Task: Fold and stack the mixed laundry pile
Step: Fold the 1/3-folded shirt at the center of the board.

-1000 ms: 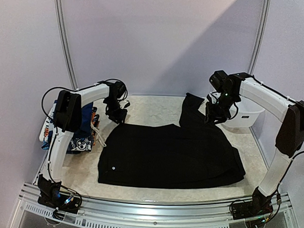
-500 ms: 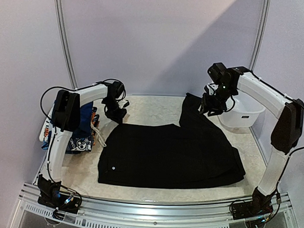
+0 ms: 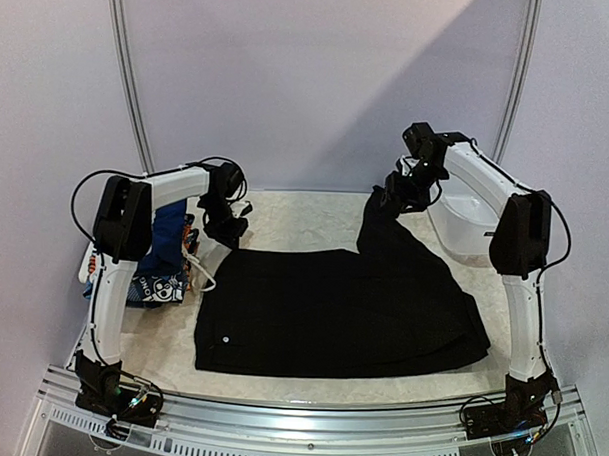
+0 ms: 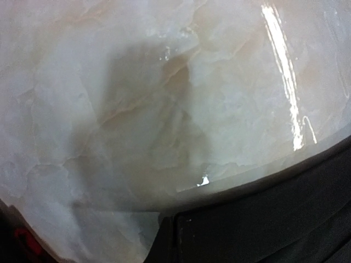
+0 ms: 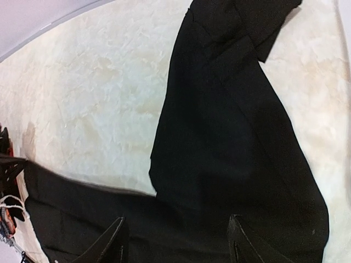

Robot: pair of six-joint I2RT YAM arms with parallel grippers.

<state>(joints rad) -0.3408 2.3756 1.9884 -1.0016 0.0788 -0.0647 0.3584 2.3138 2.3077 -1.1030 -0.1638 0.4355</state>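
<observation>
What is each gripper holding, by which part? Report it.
Right gripper: open, holds nothing. Left gripper: shut at the far-left corner of the black garment; whether it pinches cloth cannot be told.

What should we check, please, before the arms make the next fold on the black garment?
1. Right gripper jaws apart, nothing held: ok.
2. Left gripper jaws shut; grip on the cloth corner: cannot tell.
3. Black garment spread flat on the table: ok.
4. Its far strip folded in: not ok, it sticks out rearward.
5. Cartoon-print garment off the black one: ok.
</observation>
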